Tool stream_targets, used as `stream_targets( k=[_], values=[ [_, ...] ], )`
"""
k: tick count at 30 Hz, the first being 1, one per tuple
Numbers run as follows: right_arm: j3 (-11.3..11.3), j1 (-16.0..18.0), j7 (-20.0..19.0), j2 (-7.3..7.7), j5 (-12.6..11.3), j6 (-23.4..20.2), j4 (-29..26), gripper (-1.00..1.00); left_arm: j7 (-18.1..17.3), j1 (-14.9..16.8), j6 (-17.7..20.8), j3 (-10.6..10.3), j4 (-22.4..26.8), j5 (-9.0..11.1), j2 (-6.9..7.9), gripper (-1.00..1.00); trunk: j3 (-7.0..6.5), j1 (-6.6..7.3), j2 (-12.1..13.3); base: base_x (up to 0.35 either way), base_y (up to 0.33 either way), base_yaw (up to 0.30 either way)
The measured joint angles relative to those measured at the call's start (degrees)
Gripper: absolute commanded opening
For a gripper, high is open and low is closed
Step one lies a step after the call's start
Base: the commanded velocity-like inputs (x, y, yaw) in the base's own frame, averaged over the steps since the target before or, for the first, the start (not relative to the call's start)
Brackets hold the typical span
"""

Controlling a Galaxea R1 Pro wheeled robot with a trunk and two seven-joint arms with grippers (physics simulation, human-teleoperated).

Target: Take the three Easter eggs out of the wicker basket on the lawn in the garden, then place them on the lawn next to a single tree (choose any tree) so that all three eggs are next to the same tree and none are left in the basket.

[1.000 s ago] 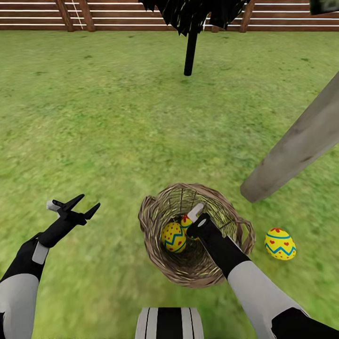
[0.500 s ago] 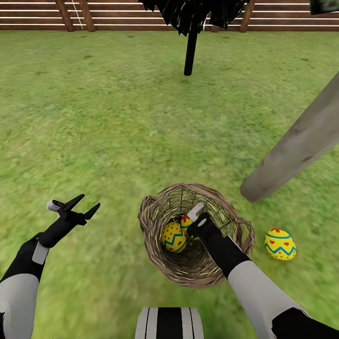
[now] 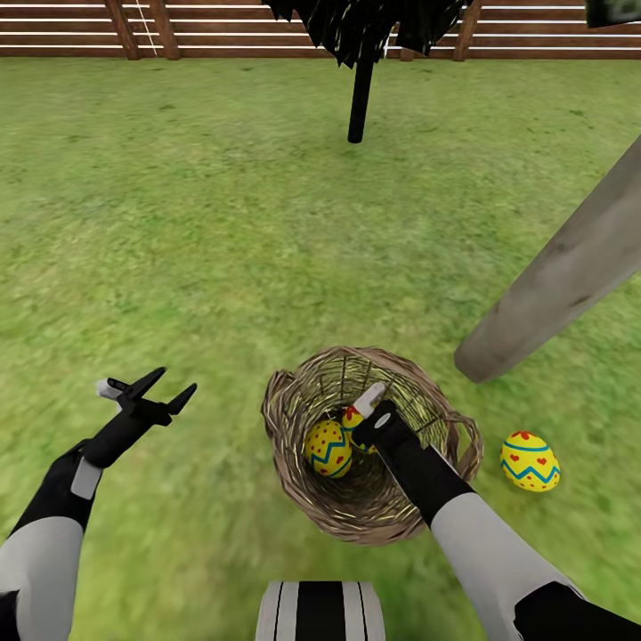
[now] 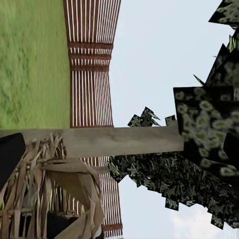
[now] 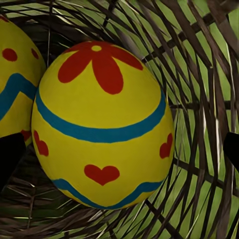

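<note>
The wicker basket (image 3: pixel 294 418) sits on the lawn (image 3: pixel 223 231) just ahead of me. Two Easter eggs lie inside it: one (image 3: pixel 328 448) shows fully, the other (image 3: pixel 352 417) is partly hidden behind my right gripper (image 3: pixel 361 411). That gripper reaches down into the basket, open. In the right wrist view its dark fingertips (image 5: pixel 10 157) flank the flower-and-heart egg (image 5: pixel 102 124), with the other egg (image 5: pixel 12 89) beside it. A third egg (image 3: pixel 530 461) rests on the grass close to the pale tree trunk (image 3: pixel 556 280). My left gripper (image 3: pixel 151 390) hovers open over the grass, left of the basket.
A thin black-trunked tree (image 3: pixel 360 98) stands farther ahead, before the slatted wooden fence (image 3: pixel 223 31). Open grass stretches to the left and front. The left wrist view takes in the basket's rim (image 4: pixel 55 184), the pale trunk (image 4: pixel 119 140) and dark foliage (image 4: pixel 199 149).
My left arm has shifted slightly right and forward, gripper still open. The right gripper stays in the basket, barely moved. The eggs have not moved.
</note>
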State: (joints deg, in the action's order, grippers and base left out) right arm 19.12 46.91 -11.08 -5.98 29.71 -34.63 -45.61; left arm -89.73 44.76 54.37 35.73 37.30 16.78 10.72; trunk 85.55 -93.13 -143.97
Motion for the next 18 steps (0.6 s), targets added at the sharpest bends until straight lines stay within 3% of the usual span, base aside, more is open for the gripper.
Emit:
stream_targets(
  k=[9,18],
  values=[
    [0.0,0.0,-0.1,0.24,0.0,0.0,0.1,1.0,0.0,0.0,0.0,0.0,0.3,-0.1,-1.48,1.0,0.0,0.0,0.0,0.0,0.0,0.0],
    [0.2,0.0,-0.4,0.28,0.0,-0.1,0.1,1.0,0.0,0.0,0.0,-0.1,0.4,-0.1,-1.75,1.0,0.66,-0.08,0.0,0.0,0.0,0.0]
  ],
)
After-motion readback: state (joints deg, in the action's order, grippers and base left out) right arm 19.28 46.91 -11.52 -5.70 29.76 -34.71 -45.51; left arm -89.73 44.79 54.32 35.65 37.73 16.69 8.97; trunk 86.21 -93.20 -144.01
